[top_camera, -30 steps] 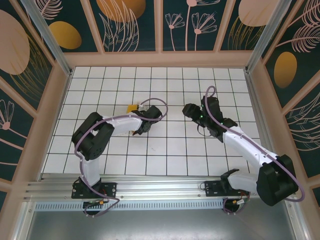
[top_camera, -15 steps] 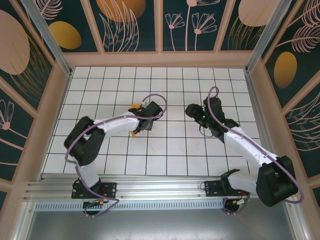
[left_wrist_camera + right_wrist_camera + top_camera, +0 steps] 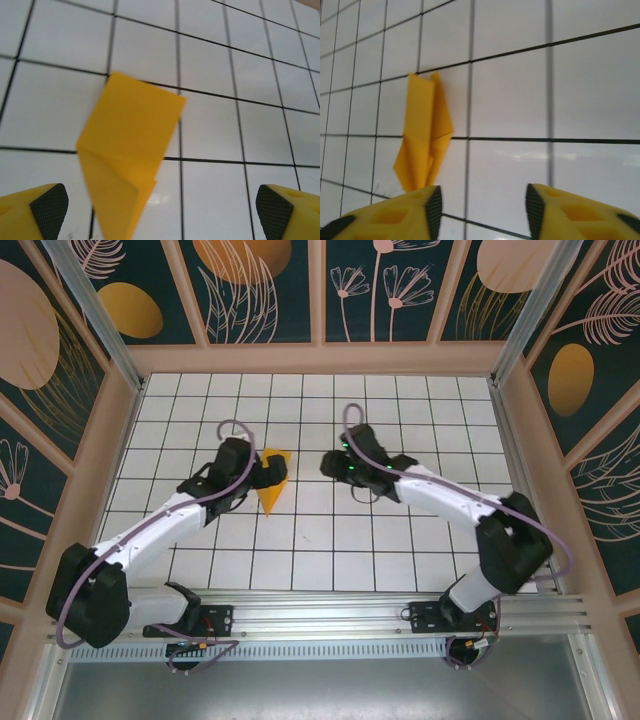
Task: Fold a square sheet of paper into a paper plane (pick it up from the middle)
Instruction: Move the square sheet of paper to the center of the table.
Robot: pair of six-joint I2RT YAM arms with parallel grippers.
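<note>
The square sheet of paper is folded into a pointed orange-yellow paper plane (image 3: 272,484) that lies flat on the white grid table. My left gripper (image 3: 256,474) is at the plane's left edge. In the left wrist view the paper plane (image 3: 127,150) lies ahead and reaches down between the wide-open fingers (image 3: 47,209), nearer the left one; the left gripper (image 3: 160,212) holds nothing. My right gripper (image 3: 329,465) is about one tile to the right of the plane. In the right wrist view the paper plane (image 3: 422,132) lies ahead to the left, and the right gripper (image 3: 484,209) is open with bare tile between its pads.
The white tiled table (image 3: 400,400) is walled by a wooden frame with patterned panels (image 3: 320,355). A metal rail (image 3: 320,615) carries both arm bases along the near edge.
My left gripper has opened and let go of the paper, and the left arm has swung out to the left. The right arm has moved left toward the plane, its jaws somewhat narrower.
</note>
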